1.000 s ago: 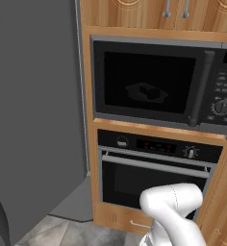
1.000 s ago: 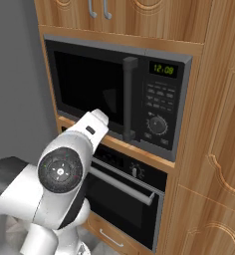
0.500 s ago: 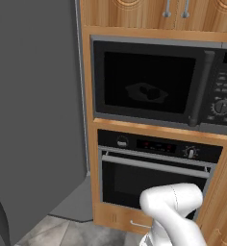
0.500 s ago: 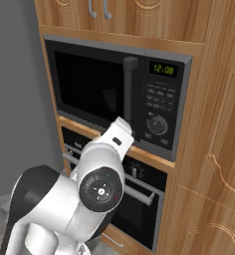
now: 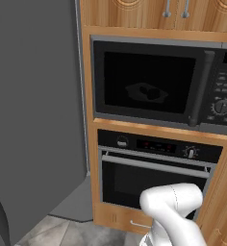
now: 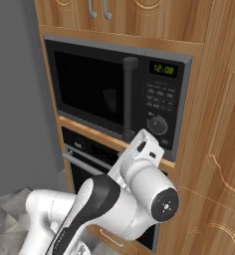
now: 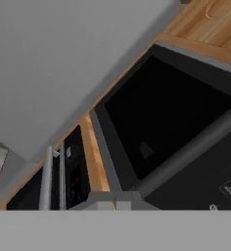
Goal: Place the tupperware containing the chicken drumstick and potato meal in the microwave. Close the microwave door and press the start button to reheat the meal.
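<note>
The microwave door (image 5: 149, 84) is shut flush with the cabinet, and through its black window the tupperware (image 5: 146, 92) sits on the cavity floor with the chicken drumstick and potato meal (image 5: 151, 92) showing as dim lumps inside it, so the step in hand looks to be pressing the start button. The jaws are closed tight on nothing, which suits the job: shut together they make one blunt tip for poking. To do it well, the arm (image 6: 139, 184), now low in front of the microwave (image 6: 117, 92), should rise and move toward the control panel (image 6: 161, 102) at the right of the door, clear of the vertical bar handle (image 6: 129, 98), then push straight into the panel face, not at a slant, onto one button and not the round knob (image 6: 158, 123) below the keys. Which key is start is too small to tell. The hand view looks up obliquely at the door and handle, so the wrist needs squaring to the panel first. The tupperware lies with its long axis running left to right, parallel to the door; the microwave is wider than tall and faces the robot, above the oven (image 5: 156, 166).
</note>
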Controlling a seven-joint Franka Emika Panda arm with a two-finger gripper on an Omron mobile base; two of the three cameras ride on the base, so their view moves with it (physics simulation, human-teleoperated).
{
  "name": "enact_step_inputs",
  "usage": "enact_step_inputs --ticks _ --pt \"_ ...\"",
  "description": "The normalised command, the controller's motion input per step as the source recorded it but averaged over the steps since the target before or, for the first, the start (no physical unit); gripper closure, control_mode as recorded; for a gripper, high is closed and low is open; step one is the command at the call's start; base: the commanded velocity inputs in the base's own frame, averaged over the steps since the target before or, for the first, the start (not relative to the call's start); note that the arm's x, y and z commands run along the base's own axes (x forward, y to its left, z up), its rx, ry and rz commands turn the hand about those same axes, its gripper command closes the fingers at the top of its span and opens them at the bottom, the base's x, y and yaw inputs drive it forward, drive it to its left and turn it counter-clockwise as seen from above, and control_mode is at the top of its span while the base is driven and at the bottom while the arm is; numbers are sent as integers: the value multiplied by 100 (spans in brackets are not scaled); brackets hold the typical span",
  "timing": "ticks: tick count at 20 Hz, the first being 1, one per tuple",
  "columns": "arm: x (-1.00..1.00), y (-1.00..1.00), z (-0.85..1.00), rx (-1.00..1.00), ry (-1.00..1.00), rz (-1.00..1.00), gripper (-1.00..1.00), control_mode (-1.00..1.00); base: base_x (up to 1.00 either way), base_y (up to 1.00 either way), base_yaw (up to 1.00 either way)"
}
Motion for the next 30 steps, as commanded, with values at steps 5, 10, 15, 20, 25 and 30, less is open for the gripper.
enact_step_inputs --ticks 5,10,15,20,25,30 --pt "33 0 -13 0 -45 13 100 -100 0 0 0" --pt "29 10 -5 -7 -29 -7 100 -100 0 0 0" --pt "29 13 -2 -16 -16 -18 100 -100 0 0 0" --pt "15 0 0 -11 -1 -14 100 -100 0 0 0" --pt "36 -3 -3 -7 3 -12 100 -100 0 0 0" --pt "35 -24 -16 -6 6 -11 100 -100 0 0 0"
